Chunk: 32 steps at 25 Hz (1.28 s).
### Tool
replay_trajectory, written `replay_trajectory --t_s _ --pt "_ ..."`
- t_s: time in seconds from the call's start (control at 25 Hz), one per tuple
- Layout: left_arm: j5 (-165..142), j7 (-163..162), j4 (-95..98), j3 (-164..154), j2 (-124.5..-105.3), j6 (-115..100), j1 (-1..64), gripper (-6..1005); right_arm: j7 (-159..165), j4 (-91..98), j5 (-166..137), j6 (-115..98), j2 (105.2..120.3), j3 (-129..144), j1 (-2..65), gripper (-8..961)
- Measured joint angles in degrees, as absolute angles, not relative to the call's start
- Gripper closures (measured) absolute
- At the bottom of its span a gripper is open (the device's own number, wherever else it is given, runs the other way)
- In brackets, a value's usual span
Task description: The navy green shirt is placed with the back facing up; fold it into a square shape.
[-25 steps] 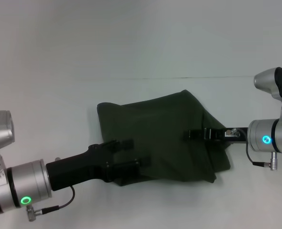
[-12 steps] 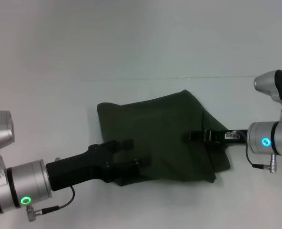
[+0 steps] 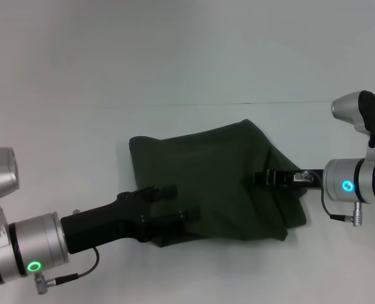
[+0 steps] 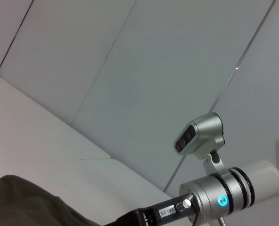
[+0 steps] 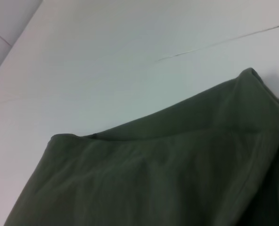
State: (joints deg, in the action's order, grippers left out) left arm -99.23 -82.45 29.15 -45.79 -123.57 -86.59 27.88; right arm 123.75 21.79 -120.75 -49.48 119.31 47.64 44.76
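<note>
White table (image 3: 80, 145), pale wall panels behind. Navy green shirt (image 3: 213, 180), folded; left gripper (image 3: 178, 204) fingers spread over its edge; right gripper (image 3: 263, 178) grip unclear. Both wrist views show the walls.

One navy green shirt (image 3: 216, 180), two pincers, left (image 3: 177, 204) and seemingly right (image 3: 258, 179).

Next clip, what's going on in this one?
A two-armed robot is folding the navy green shirt on a white table. The shirt is already a compact, roughly rectangular bundle, though its right side is still uneven. The left gripper sits at the bundle's near-left edge with its fingers spread. The right gripper reaches in over the right side.
</note>
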Motion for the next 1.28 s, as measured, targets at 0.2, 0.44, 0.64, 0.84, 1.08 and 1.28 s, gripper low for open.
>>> replay_trajectory --t_s 0.2,0.44,0.64,0.84,1.08,1.28 --pt "-99.23 -82.44 29.07 -45.79 -123.57 -86.57 27.86 77 122.73 21.52 -120.09 -49.33 119.38 47.51 44.9 728" --pt "-99.23 -82.45 28.96 -45.79 -123.57 -86.57 27.8 77 122.56 21.34 -119.93 -48.55 119.5 47.46 44.91 894" --pt "-99.28 -82.45 28.91 -45.79 -123.57 -86.56 27.77 77 120.87 21.51 -118.1 -47.71 119.53 47.39 44.91 922" --pt "-99.31 -82.69 28.91 -45.79 -123.57 -86.57 27.77 78 119.62 22.15 -115.29 -47.66 118.47 47.37 45.64 921" --pt "-99.32 -82.82 28.9 -45.58 -123.57 -86.57 27.77 78 119.73 22.84 -114.87 -48.39 116.89 47.64 47.47 919" --pt "-99.32 -82.97 28.7 -45.18 -123.57 -86.62 27.7 78 120.04 22.85 -115.13 -48.46 115.64 47.82 47.97 918"
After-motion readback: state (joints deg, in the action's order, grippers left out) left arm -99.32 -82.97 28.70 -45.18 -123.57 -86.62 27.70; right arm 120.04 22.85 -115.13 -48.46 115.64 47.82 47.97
